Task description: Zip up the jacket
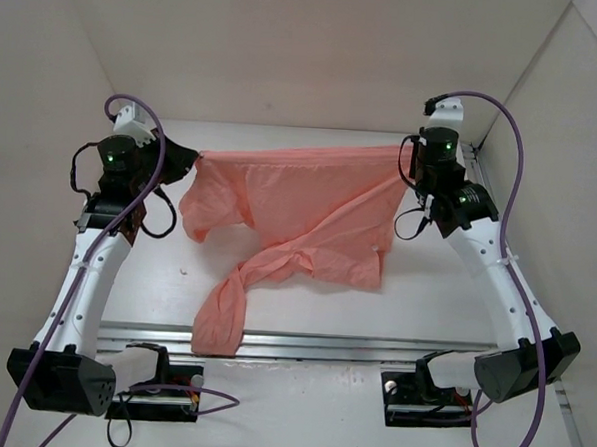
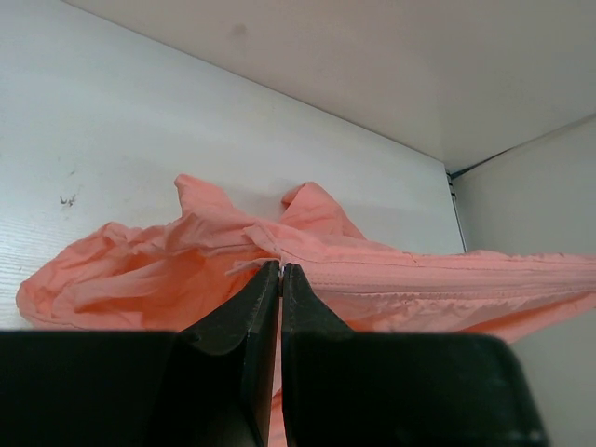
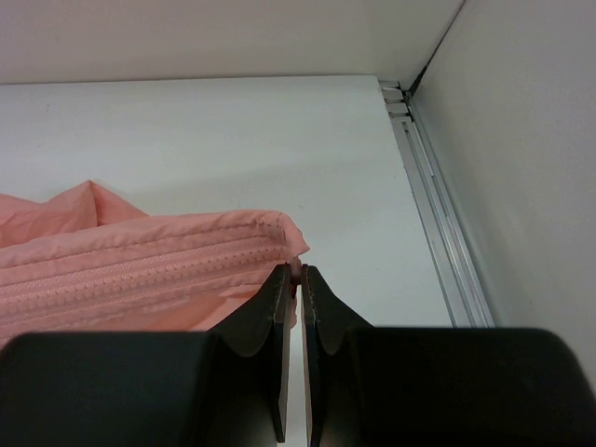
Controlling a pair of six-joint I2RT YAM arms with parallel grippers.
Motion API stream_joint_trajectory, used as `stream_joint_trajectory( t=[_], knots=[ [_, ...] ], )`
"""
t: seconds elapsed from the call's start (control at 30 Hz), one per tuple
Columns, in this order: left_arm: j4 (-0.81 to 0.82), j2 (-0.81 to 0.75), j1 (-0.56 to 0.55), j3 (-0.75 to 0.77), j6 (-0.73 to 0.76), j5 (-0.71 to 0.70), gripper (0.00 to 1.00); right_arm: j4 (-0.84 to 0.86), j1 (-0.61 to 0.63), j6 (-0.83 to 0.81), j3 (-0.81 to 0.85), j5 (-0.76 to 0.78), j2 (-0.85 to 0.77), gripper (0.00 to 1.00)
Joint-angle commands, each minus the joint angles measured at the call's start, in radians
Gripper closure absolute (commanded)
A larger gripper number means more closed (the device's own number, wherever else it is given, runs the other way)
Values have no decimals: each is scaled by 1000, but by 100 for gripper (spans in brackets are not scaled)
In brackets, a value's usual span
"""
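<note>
Both arms are stretched out over the white worktop, and strung between them, towards the far side, is the salmon-pink, thin, wrinkly hooded jacket. The left claw has its jaws pressed almost together, nipping a bit of fabric right at the tips, at the jacket's left end. The right claw is likewise clamped tight, on the corner of the fabric at the right end, just beside the zip teeth. That explains the pose: with each end pinned, the front edge is pulled into one taut line from left to right, and I'd say this is so the zip lies straight instead of buckling. The rest of the garment sags to the near side, and a twisted sleeve trails to the near edge. I can't make out where the slider sits, so I can't tell how far it is zipped.
</note>
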Motion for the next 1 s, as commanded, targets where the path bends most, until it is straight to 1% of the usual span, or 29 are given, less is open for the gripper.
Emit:
stream_joint_trajectory(
  t=[0.0, 0.1, 0.13, 0.17, 0.2, 0.23, 0.3, 0.33, 0.37, 0.4, 0.43, 0.47, 0.5, 0.53, 0.57, 0.6, 0.63, 0.67, 0.7, 0.73, 0.77, 0.8, 0.83, 0.87, 0.9, 0.97],
  knots=[
    [18, -12, 44, 49, 47, -28, 100, 68, -26, -37, 52, 40, -14, 100],
    [29, -22, 44, 3, 44, -11, 100, 60, -24, 6, 8, -65, -44, 100],
    [36, -35, 44, -41, 44, -11, 100, 55, -26, 22, -27, -82, -61, 97],
    [45, -41, 35, -64, 44, -8, 100, 52, -26, 51, -52, -103, -72, 86],
    [59, -45, 35, -89, 43, -6, 100, 52, -26, 61, -99, -140, -81, 80],
    [65, -55, 23, -136, 43, -8, 100, 52, -26, 72, -121, -152, -99, 77],
    [81, -67, 8, -198, 41, -15, 100, 52, -24, 98, -184, -200, -122, 65],
    [84, -67, -3, -215, 38, -15, 99, 54, -26, 117, -198, -206, -133, 57],
    [90, -67, -15, -229, 37, -12, 98, 54, -24, 123, -225, -226, -139, 53],
    [92, -65, -15, -256, 32, -14, 96, 54, -26, 134, -238, -235, -150, 46],
    [93, -64, -32, -272, 32, -18, 94, 54, -24, 140, -248, -243, -158, 43],
    [96, -62, -32, -282, 32, -23, 89, 54, -26, 144, -261, -260, -164, 40],
    [96, -58, -57, -310, 29, -29, 86, 54, -26, 152, -280, -272, -181, 34],
    [96, -56, -57, -321, 23, -31, 83, 54, -27, 158, -291, -284, -190, 32],
    [90, -49, -67, -345, 14, -31, 77, 54, -26, 166, -316, -307, -213, 29],
    [81, -44, -78, -353, 7, -37, 73, 54, -24, 183, -331, -313, -225, 24],
    [64, -39, -78, -361, -9, -48, 66, 54, -24, 193, -345, -315, -239, 21],
    [35, -35, -92, -380, -16, -67, 49, 52, -26, 204, -375, -318, -265, 19],
    [20, -35, -101, -388, -25, -77, 44, 52, -23, 224, -389, -315, -280, 7],
    [-11, -39, -101, -397, -29, -101, 39, 54, -26, 235, -403, -312, -296, 2],
    [-23, -62, -101, -413, -32, -109, 32, 54, -27, 241, -431, -314, -337, 2],
    [-39, -81, -110, -417, -32, -121, 29, 54, -26, 258, -446, -317, -357, 2],
    [-78, -97, -110, -419, -28, -144, 16, 52, -24, 266, -457, -323, -378, 2],
    [-100, -143, -110, -410, -20, -155, 9, 52, -26, 272, -484, -326, -397, 2],
    [-127, -162, -110, -401, -10, -166, 0, 54, -24, 284, -495, -329, -435, 2],
    [-224, -229, -110, -356, 26, -216, 0, 42, -24, 286, -520, -366, -476, 3]
  ],
)
